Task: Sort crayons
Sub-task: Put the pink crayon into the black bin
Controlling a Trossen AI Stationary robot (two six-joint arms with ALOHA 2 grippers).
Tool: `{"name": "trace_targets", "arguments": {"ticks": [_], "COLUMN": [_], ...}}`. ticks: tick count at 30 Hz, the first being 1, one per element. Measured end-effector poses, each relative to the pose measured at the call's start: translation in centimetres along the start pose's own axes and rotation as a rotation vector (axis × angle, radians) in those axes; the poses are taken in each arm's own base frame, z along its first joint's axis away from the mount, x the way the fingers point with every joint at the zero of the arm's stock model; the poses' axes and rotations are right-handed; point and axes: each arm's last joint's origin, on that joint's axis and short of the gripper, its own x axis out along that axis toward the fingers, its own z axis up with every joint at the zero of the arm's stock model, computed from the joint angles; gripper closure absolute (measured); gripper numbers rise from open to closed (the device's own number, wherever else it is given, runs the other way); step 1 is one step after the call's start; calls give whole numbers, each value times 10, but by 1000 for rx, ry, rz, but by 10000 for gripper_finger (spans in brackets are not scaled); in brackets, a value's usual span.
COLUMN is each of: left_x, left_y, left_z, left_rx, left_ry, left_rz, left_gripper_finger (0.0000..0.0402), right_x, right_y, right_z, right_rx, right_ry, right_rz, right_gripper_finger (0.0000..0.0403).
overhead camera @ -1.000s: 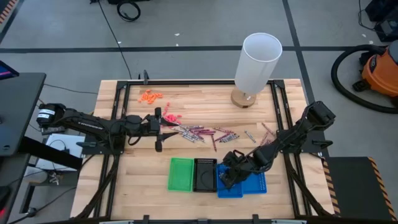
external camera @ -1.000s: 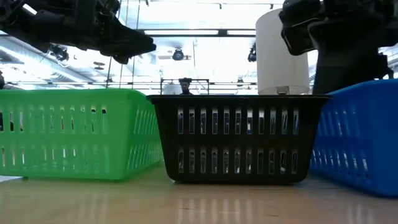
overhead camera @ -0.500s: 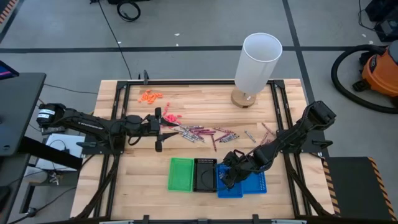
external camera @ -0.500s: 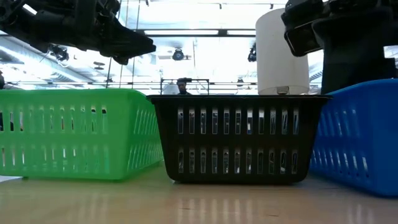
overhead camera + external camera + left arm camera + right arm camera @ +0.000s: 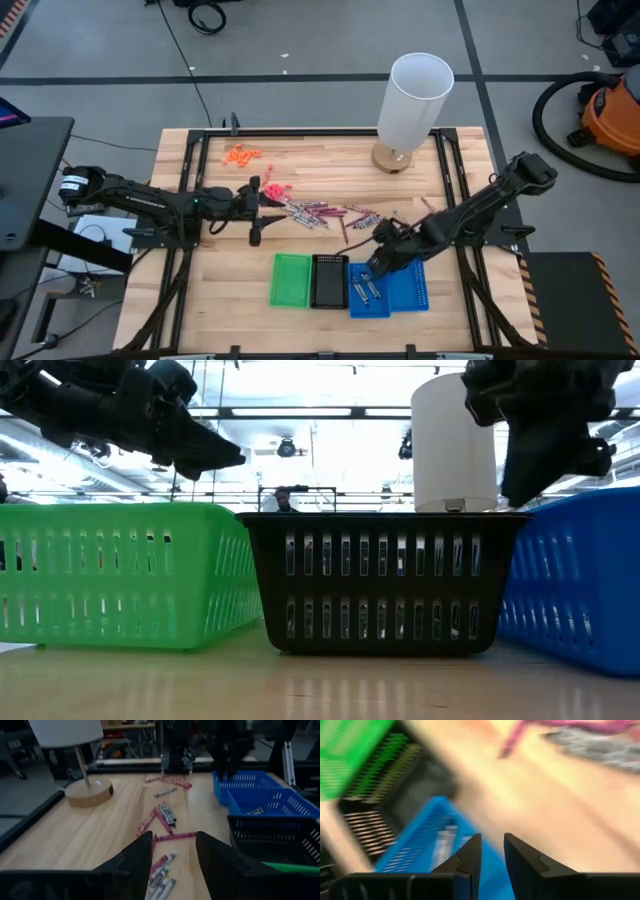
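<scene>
The crayons [image 5: 325, 212] are scattered in a loose band across the middle of the wooden table [image 5: 320, 165], between the two arms and just behind a row of four small trays. A green tray [image 5: 291, 279], a black tray [image 5: 328, 281] and two blue trays [image 5: 390, 290] are set side by side near the front edge. A few grey crayons [image 5: 365, 290] are seen lying inside one blue tray. The right gripper [image 5: 372, 262] is positioned above the rear edge of that tray; its fingers [image 5: 470, 855] are held slightly apart, and nothing is seen between them. The left gripper [image 5: 258, 208] is held at the left end of the band of crayons, with its fingers [image 5: 137, 857] spread wide and empty. A white lamp [image 5: 412, 105] is placed at the back of the table, and orange bits [image 5: 241, 154] are located near the rear left corner.
</scene>
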Motion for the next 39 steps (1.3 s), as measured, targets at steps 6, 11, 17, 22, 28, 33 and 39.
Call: {"name": "trace_targets", "arguments": {"ticks": [6,11,17,22,28,33,39], "left_x": [0,0,0,0,0,0,0], "left_y": [0,0,0,0,0,0,0], "left_z": [-6,-7,-8,-9,-9,-9,-9], "left_rx": [-29,-36,-35,-34,-33,-33,-33], "left_ry": [61,75,84,90,90,91,91], "left_rz": [0,0,1,1,1,1,1], "left_gripper_finger": [239,239,239,239,239,239,239], "right_x": [-7,-5,11,19,16,17,15], "right_y": [-33,-53,-77,-102,-129,-150,-171], "right_z": [9,16,28,42,56,58,58], "right_rx": [-30,-57,-111,-139,-113,-54,-10], "right_ry": [42,129,304,399,448,441,416], "right_rz": [-275,-465,-630,-675,-608,-554,-531], "right_gripper_finger": [312,312,312,311,287,248,230]}}
